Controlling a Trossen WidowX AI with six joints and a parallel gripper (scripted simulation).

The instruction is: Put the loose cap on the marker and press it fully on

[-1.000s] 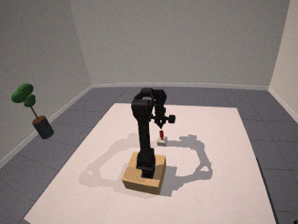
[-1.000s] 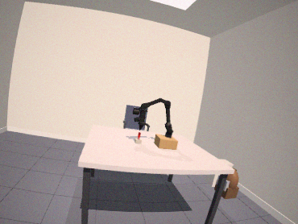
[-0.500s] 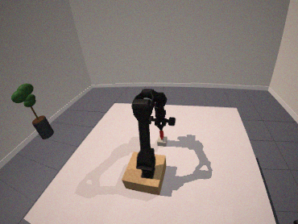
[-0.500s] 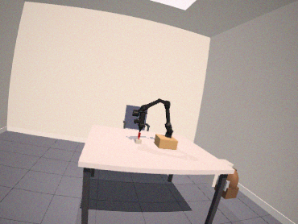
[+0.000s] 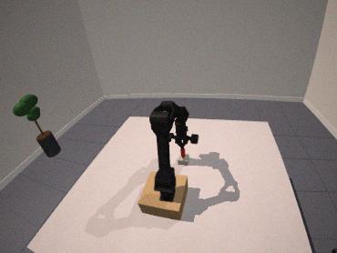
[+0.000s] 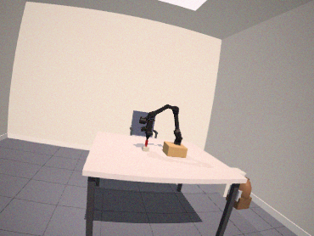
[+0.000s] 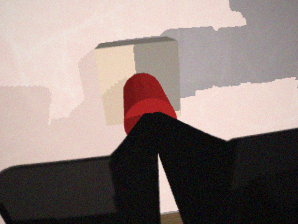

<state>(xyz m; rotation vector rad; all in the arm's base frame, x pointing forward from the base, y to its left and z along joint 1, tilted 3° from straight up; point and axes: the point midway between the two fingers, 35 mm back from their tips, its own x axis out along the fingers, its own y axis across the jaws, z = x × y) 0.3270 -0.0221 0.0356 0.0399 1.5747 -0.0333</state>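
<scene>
White table (image 6: 127, 163): holder block (image 5: 183, 160) (pale), tan base box (image 5: 164, 195).

Bare test room, laboratory type. Plain cream and grey walls, grey tiled floor (image 6: 38, 178), a bright ceiling panel (image 6: 187, 3) overhead. Central landmark: one white tabletop (image 6: 127, 163) on dark legs. On it, a black robot arm (image 6: 170, 116) on a tan wooden base (image 6: 175, 149). Left of the tabletop, a potted plant (image 5: 38, 125); behind it, a dark chair (image 6: 137, 123).
</scene>
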